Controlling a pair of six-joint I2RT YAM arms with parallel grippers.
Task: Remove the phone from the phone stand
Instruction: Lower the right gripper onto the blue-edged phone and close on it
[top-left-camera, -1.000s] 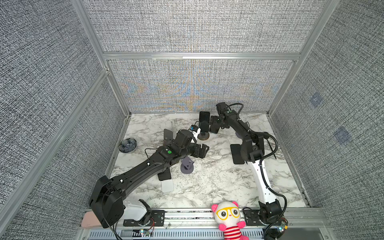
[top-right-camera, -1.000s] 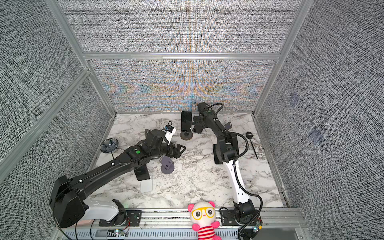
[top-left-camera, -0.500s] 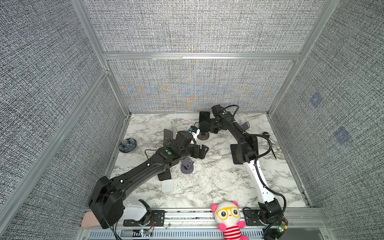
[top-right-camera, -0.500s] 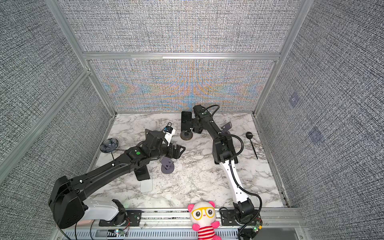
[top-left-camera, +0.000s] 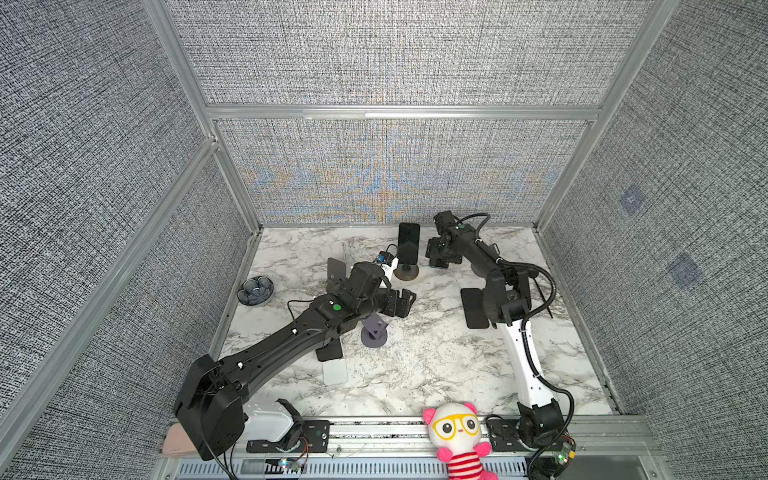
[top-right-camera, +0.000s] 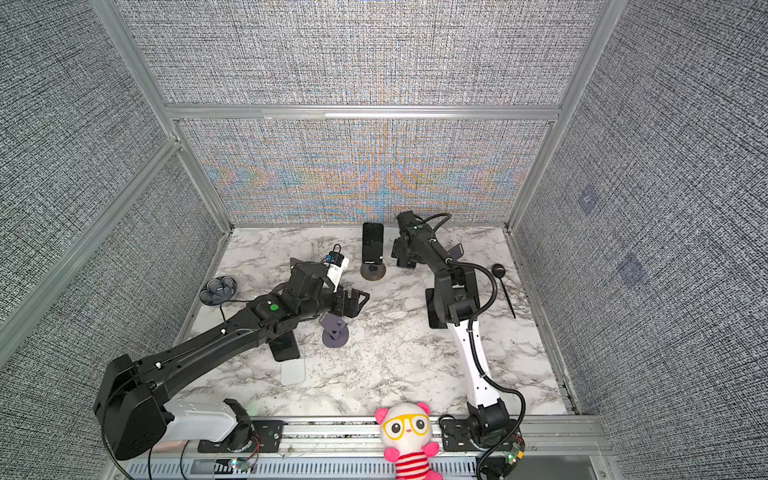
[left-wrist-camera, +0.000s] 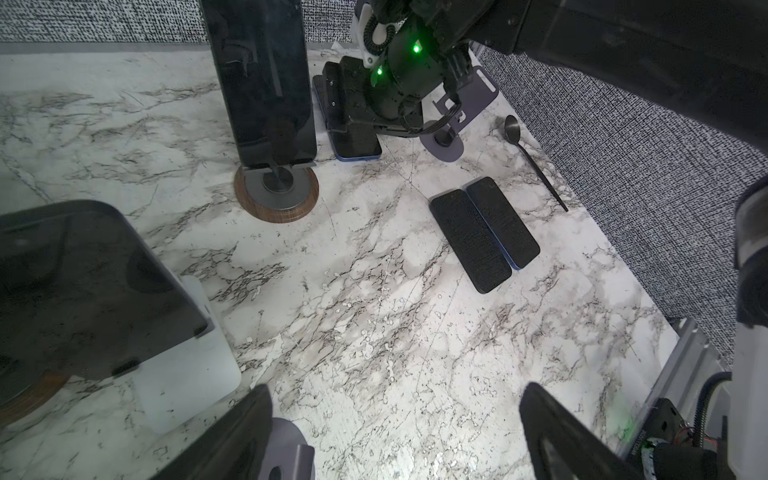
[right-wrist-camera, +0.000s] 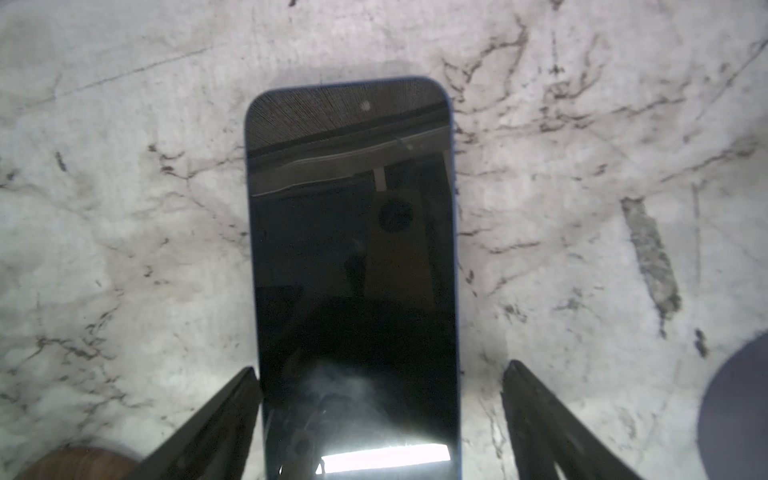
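Jaws of the right arm (top-left-camera: 469, 245) are seen wide apart in the right wrist view, pointed down at a blue phone (right-wrist-camera: 353, 249) that lies flat on the marble table (top-left-camera: 436, 365). One of the fingers (right-wrist-camera: 216, 424) is placed at a long edge of this blue phone, touching or just beside it; which of the two cannot be told. A clear gap is seen at the opposite finger, so nothing is gripped. Jaws of the left arm (top-left-camera: 291, 340) are also spread wide, above a bare part of the table, with nothing between them.

The phone (top-left-camera: 408, 243) is found upright in the phone stand (top-left-camera: 406, 273), whose round wooden base is set near the back wall, between the two arms in both top views. Its lower edge is carried by the small lip of the stand, as is shown in the left wrist view. It is touched by neither pair of jaws. The blue phone is laid just beside the stand, on the right arm's side.
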